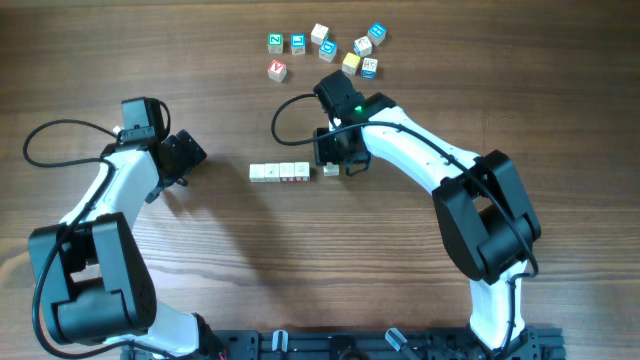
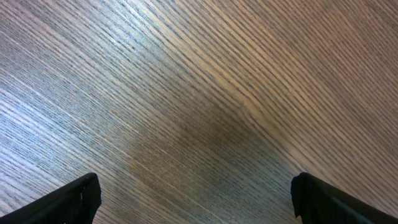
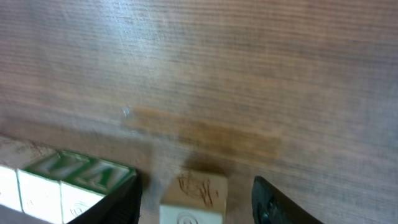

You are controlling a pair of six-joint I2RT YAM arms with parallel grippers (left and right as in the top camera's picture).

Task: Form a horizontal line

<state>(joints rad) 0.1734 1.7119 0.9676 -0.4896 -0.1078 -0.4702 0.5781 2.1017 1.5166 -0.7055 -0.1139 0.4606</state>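
A straight row of four whitish cubes [image 1: 280, 172] lies mid-table, touching side to side. A fifth whitish cube [image 1: 331, 170] sits just right of the row with a small gap. My right gripper [image 1: 336, 164] is open and straddles this fifth cube. In the right wrist view the cube [image 3: 193, 208], with a faint red mark on top, sits between the fingers [image 3: 196, 185] with space on both sides. The row's green-marked end cube [image 3: 81, 177] shows at the left. My left gripper [image 1: 190, 155] is open and empty, left of the row, over bare wood [image 2: 196, 199].
A loose cluster of colourful cubes [image 1: 330, 45] lies at the back, behind the right arm. A lone red-faced cube [image 1: 277, 70] sits at the cluster's left edge. The black rail [image 1: 350, 345] runs along the front edge.
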